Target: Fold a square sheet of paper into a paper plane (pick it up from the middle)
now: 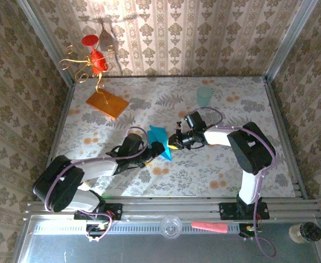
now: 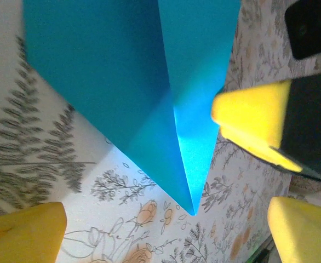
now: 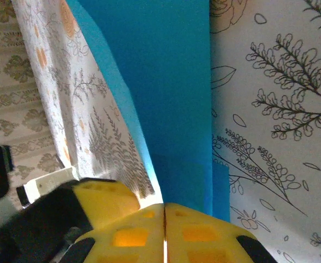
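The teal-blue paper plane (image 1: pixel 159 141) is a folded sheet with a centre crease and a pointed tip, lifted just above the flowered table mid-scene. My right gripper (image 1: pixel 175 141) is shut on its right edge. In the right wrist view the yellow fingertips (image 3: pixel 144 224) meet with the paper plane (image 3: pixel 171 93) rising from between them. My left gripper (image 1: pixel 153 150) stands open below the tip. In the left wrist view its yellow fingers (image 2: pixel 23 235) spread wide on either side of the paper plane (image 2: pixel 127 76), apart from it. The right gripper's fingers (image 2: pixel 253 123) pinch the paper there.
An orange slab (image 1: pixel 107 103) lies at the back left under a gold wire ornament with red parts (image 1: pixel 92 60). A pale mint cup (image 1: pixel 205 96) stands at the back right. Patterned walls enclose the table (image 1: pixel 215 175) on three sides.
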Controlling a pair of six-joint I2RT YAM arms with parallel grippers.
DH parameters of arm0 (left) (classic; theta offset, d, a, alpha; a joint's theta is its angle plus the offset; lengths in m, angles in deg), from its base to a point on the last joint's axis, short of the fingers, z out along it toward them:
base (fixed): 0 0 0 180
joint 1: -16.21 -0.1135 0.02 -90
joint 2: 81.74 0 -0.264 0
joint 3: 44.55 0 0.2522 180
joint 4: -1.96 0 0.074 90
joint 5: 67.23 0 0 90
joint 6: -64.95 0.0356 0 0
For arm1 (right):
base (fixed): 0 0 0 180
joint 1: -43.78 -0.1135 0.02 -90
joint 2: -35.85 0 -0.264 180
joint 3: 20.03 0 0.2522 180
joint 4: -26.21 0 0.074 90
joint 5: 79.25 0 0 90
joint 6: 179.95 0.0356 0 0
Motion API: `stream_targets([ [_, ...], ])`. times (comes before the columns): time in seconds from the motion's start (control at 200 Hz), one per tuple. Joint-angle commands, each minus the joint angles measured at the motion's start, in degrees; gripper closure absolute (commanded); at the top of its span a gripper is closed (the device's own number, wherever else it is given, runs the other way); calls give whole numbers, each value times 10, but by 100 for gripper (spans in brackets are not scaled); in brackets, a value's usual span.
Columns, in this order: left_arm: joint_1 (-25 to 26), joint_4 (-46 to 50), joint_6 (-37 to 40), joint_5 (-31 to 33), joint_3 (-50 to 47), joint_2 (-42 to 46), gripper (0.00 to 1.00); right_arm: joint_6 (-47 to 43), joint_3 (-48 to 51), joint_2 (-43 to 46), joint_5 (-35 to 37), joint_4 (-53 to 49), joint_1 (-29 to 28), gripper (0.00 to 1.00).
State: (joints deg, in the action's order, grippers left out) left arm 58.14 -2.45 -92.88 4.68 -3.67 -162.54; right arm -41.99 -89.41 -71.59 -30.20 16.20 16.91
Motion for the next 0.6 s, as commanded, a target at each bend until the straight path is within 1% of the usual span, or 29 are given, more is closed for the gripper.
stream_targets([
  [0.0,14,-57,-40,14,10,-27,6,31,6,19,-23,13,5,89],
  [0.11,23,-96,-51,9,14,-58,8,36,17,33,-30,9,10,89],
  [0.265,32,-140,-62,7,18,-86,16,52,32,57,-40,10,13,89],
  [0.405,39,-143,-56,14,23,-85,23,72,48,71,-43,19,13,89],
  [0.595,45,-154,-54,24,20,-77,36,111,74,75,-49,61,14,89],
])
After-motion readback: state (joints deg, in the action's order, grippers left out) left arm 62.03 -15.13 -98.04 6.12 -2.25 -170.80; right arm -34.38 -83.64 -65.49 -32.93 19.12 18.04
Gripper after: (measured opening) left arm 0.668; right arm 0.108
